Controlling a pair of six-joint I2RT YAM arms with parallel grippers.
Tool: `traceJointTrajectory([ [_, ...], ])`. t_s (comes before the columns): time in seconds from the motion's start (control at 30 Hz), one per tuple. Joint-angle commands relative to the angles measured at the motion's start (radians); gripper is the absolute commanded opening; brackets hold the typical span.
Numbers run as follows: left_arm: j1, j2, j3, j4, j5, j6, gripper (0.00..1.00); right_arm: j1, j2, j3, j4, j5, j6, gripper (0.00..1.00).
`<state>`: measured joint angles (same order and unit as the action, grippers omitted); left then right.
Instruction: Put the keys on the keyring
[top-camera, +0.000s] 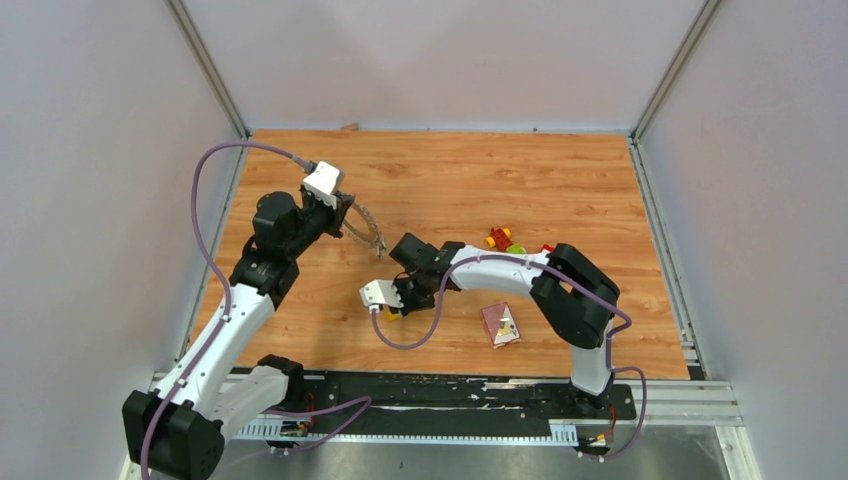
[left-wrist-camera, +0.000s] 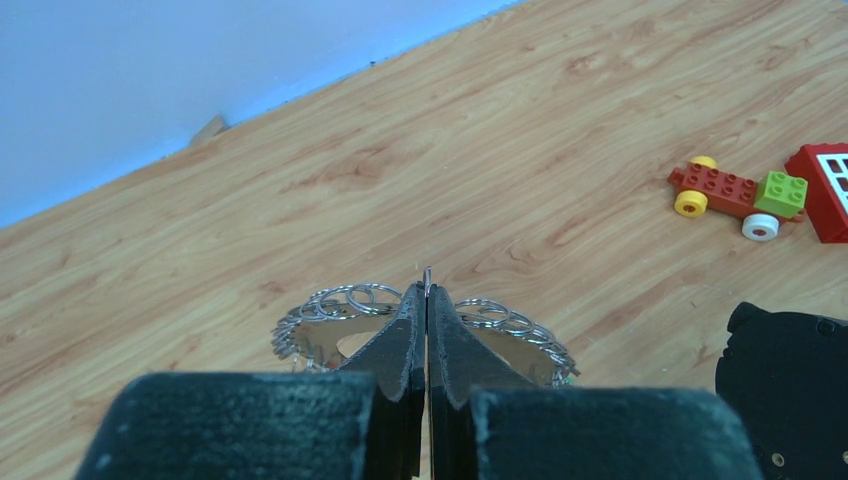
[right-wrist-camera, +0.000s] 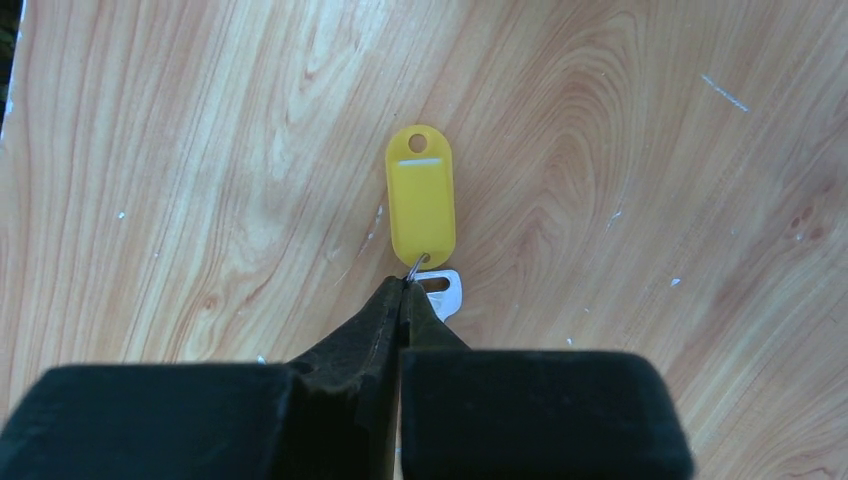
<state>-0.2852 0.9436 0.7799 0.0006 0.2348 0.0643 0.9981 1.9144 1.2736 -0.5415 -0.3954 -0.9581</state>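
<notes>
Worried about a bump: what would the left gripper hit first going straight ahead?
The left gripper, past the keyring it grips, would probably meet bare table; the toy lies off to one side.

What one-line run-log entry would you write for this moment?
left gripper: jaws shut on keyring | right gripper: jaws shut on yellow-tagged key, lying on table | threading: not yet done

A wood-grain desk (top-camera: 450, 180) carries a small brick-built toy car (left-wrist-camera: 738, 190), red with a green brick and yellow and white wheels. Just beside it lies a red block with white panes (left-wrist-camera: 822, 190). Well apart, nearer the front edge, lies a maroon card (top-camera: 500, 324).
</notes>
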Motion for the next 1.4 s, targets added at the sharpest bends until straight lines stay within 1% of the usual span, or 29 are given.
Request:
traceJointTrajectory([
  [0.0, 0.008, -0.013, 0.004, 0.071, 0.026, -0.02, 0.0, -0.002, -0.022, 0.048, -0.017, -0.045, 0.031, 0.0],
  [0.3, 0.008, -0.015, -0.003, 0.079, 0.05, -0.022, 0.0, -0.07, -0.039, 0.054, -0.099, -0.204, 0.049, 0.0],
  [0.6, 0.008, -0.015, -0.01, 0.087, 0.073, -0.022, 0.0, -0.091, -0.08, -0.046, -0.094, -0.225, 0.031, 0.01],
  [0.73, 0.008, -0.016, -0.012, 0.09, 0.075, -0.021, 0.0, -0.093, -0.077, -0.046, -0.085, -0.219, 0.046, 0.06],
  [1.0, 0.008, -0.018, -0.014, 0.091, 0.081, -0.02, 0.0, -0.089, -0.076, -0.043, -0.056, -0.169, 0.077, 0.25],
  [1.13, 0.008, -0.016, -0.016, 0.095, 0.083, -0.02, 0.0, -0.082, -0.077, -0.044, -0.055, -0.165, 0.076, 0.27],
  [1.37, 0.008, -0.016, -0.018, 0.095, 0.086, -0.021, 0.0, -0.057, -0.07, -0.049, -0.036, -0.135, 0.07, 0.27],
])
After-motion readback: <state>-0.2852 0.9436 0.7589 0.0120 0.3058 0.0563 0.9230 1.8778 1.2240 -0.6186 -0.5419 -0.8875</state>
